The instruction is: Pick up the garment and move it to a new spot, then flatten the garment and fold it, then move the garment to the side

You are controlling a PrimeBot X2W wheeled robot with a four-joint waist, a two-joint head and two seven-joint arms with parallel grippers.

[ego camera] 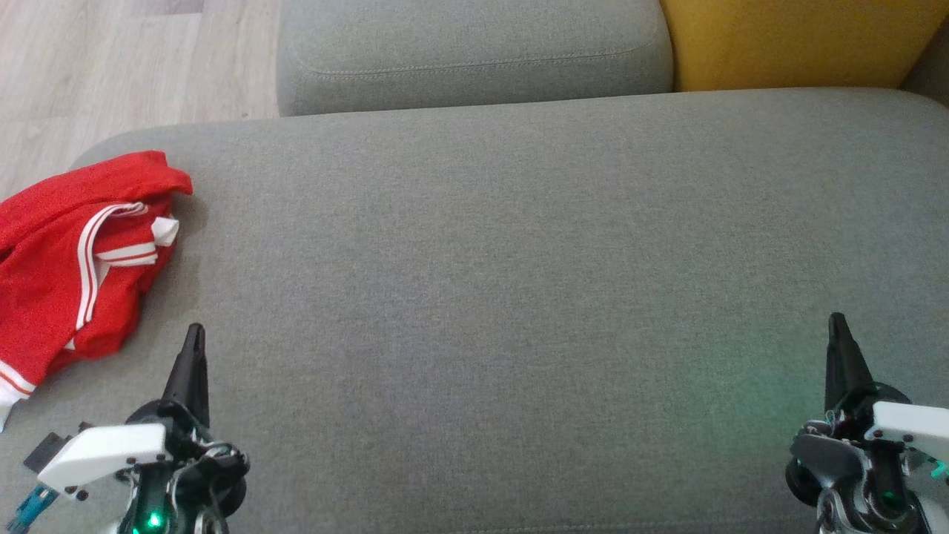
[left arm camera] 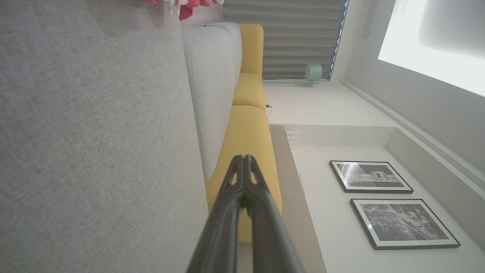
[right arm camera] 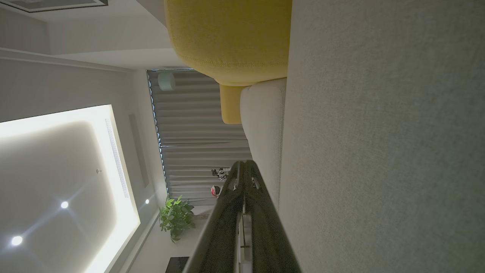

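Observation:
The garment (ego camera: 70, 252) is red with white stripes and lies crumpled at the left edge of the grey cushion (ego camera: 504, 282). A scrap of the garment (left arm camera: 187, 7) peeks in at the top of the left wrist view. My left gripper (ego camera: 194, 332) is shut and empty, hovering low over the cushion just right of the garment's near end, not touching it. The left gripper (left arm camera: 244, 157) has its fingers pressed together in its wrist view. My right gripper (ego camera: 838, 320) is shut and empty at the lower right; the right gripper (right arm camera: 242, 163) shows closed tips.
A grey backrest cushion (ego camera: 474, 52) and a yellow cushion (ego camera: 793, 41) stand behind the seat. Wood floor (ego camera: 111, 67) lies beyond the left edge. The seat's wide middle lies bare between my grippers.

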